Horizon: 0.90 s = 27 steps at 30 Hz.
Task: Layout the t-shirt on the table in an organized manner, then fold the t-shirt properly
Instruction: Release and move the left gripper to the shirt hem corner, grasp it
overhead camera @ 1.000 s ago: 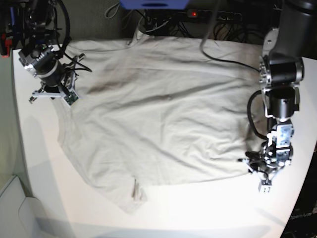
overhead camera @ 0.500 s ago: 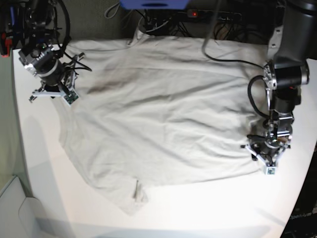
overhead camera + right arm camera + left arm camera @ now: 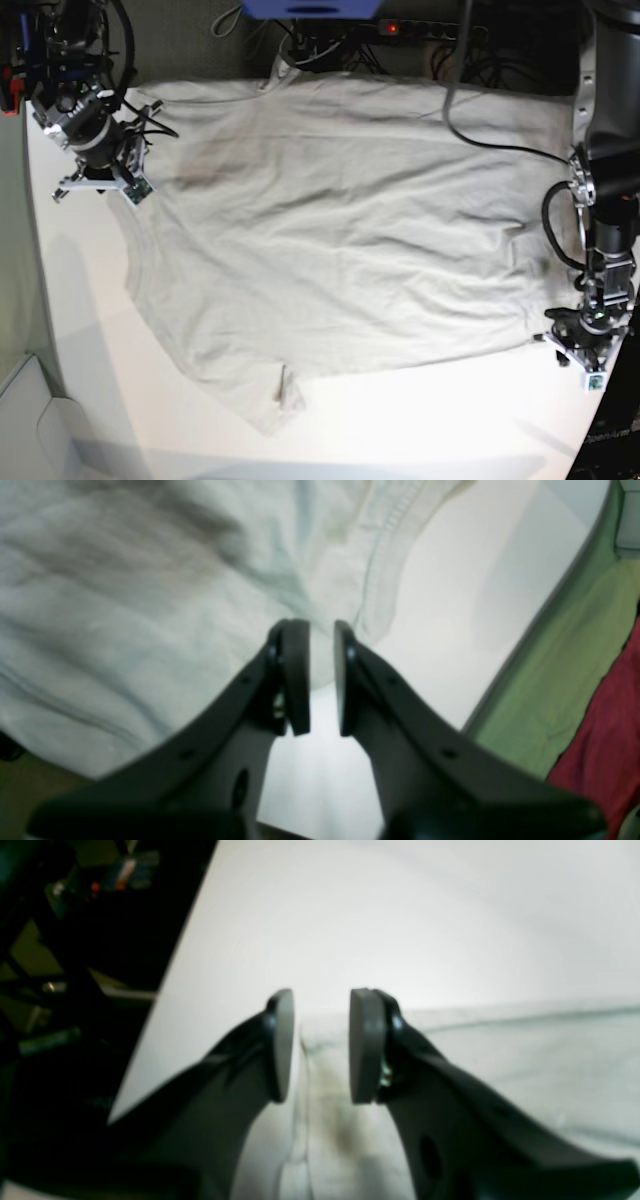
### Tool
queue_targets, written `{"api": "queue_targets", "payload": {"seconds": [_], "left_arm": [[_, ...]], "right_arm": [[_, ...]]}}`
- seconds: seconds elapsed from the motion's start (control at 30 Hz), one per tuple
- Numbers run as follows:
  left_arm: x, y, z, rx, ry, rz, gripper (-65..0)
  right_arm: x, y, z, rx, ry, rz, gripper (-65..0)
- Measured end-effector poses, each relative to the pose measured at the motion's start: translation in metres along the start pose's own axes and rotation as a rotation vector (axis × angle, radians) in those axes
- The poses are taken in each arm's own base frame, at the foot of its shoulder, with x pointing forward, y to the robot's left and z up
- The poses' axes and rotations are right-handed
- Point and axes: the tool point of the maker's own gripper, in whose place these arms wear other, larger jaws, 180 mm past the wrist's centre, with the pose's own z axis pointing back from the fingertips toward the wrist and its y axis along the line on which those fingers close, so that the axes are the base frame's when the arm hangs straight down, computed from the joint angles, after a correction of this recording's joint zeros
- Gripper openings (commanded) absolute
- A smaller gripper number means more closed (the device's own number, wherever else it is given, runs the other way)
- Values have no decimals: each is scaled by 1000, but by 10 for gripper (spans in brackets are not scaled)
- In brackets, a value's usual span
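Two changes stand out to you against the earlier base view: the left claw (image 3: 588,352) has travelled outward toward the desk's (image 3: 90,330) edge on that view's right, and the t-shirt's (image 3: 340,220) hem corner has gone with it, so the lower hem now lies longer and flatter. The right claw (image 3: 98,172) has shifted a little toward the far corner, and the cloth near it has barely moved.

Look at the left wrist view: the left claw (image 3: 317,1045) stands partly spread, its pads (image 3: 282,1045) straddling a seamed edge of the t-shirt (image 3: 500,1065) that runs up between them. You cannot tell from the blur whether the pads actually pinch that edge. In the right wrist view the right claw (image 3: 321,677) shows only a narrow gap; a hemmed edge of the t-shirt (image 3: 125,590) lies just beyond its tips over the white desk (image 3: 440,645), and nothing is clearly caught in the gap.

The left arm hangs down with its wrist slanted at the hem corner. The right arm is angled in from the far corner, its claw held well above the shirt's edge. The t-shirt lies spread wide across the desk, lightly wrinkled, one sleeve pointing toward the near edge
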Motion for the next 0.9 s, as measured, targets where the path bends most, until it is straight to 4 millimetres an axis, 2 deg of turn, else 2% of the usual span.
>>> {"api": "queue_targets", "payload": {"seconds": [0.1, 0.17, 0.2, 0.37, 0.47, 0.53, 0.67, 0.7, 0.8, 0.9], "left_arm": [[-37, -12, 0, -22, 128, -3, -464], [-62, -29, 1, -47, 183, -9, -464], [-67, -39, 1, -56, 173, -5, -464], [-70, -69, 9, -101, 198, -51, -464], [-72, -78, 23, -112, 224, -106, -463], [-60, -76, 31, -103, 206, -133, -463], [-14, -63, 40, -66, 95, -168, -463], [-11, -58, 40, -59, 89, -170, -463], [-27, -49, 42, -44, 136, -182, -463], [-48, -50, 46, -47, 197, -186, -463]], "right_arm": [[0, 0, 0, 1, 2, 0, -577], [1, 2, 0, 5, 0, 1, -577], [2, 3, -1, 6, -3, -1, -577], [4, 6, -1, 10, -9, -12, -577], [11, 3, -2, 4, -30, -16, -577], [13, 2, -2, 3, -35, -16, -577], [11, 3, -2, 5, -29, -16, -577], [11, 3, -2, 4, -31, -16, -577], [12, 3, -2, 4, -33, -16, -577], [11, 3, -2, 4, -32, -16, -577]]}}
